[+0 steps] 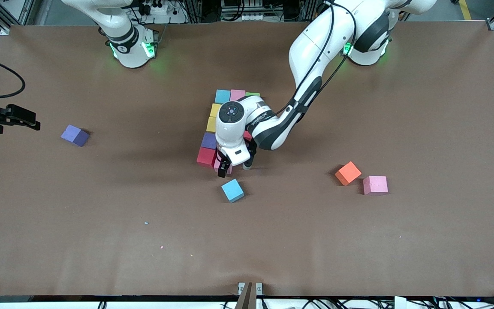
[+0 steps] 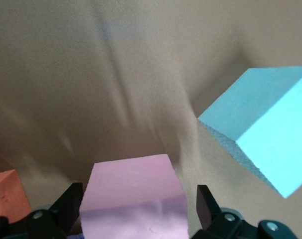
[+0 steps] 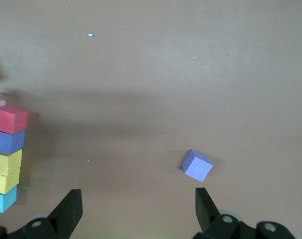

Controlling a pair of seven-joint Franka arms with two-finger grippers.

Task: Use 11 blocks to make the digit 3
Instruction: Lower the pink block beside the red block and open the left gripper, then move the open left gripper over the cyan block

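Right now, at the middle of the counter: the digit 3 [image 1: 211, 124], partly built from blue, pink, green, yellow, purple and red blocks. Left gripper [image 1: 233, 165]: sits low at the figure's end nearest the front edge, fingers [image 2: 66, 209] apart on both sides of a pink block [image 2: 133, 194], not squeezing it. Light blue block [image 1: 233, 190]: lies loose just beside, closer to the front edge. Orange block [image 1: 348, 173] and second pink block [image 1: 375, 185]: lie close together toward the left arm's end. Purple block [image 1: 75, 135]: lies alone toward the right arm's end. Right gripper [image 3: 136, 204]: waits up above that end, fingers wide apart, holding nothing.
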